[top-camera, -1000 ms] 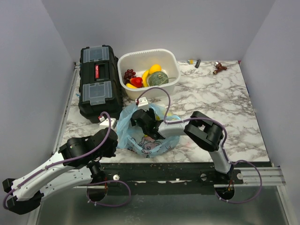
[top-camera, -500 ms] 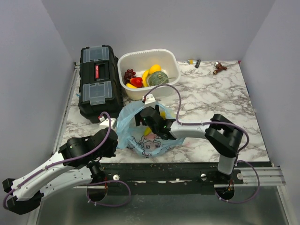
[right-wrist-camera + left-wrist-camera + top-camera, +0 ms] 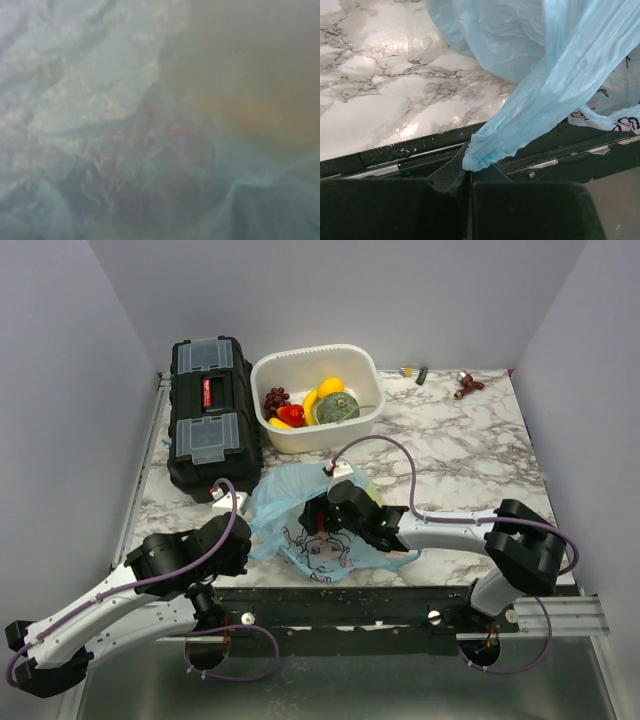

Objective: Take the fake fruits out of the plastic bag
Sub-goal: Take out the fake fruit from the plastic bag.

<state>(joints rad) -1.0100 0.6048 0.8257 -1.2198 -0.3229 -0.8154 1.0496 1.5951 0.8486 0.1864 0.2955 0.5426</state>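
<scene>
The left pincer [image 3: 470, 174] is clamping a bunched strip of the plastic bag [image 3: 280, 508], apparently anchoring it, while the right pincer [image 3: 325, 518] is reaching inside, the film wrapped around it hiding whether its jaws are parted.

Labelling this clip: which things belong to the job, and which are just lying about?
Job: plastic bag, grape bunch, red piece, bananas, melon, the fruits lying in the white tub.
Lying about: black toolbox, lemon in the tub, small brown bits at the far edge.
</scene>
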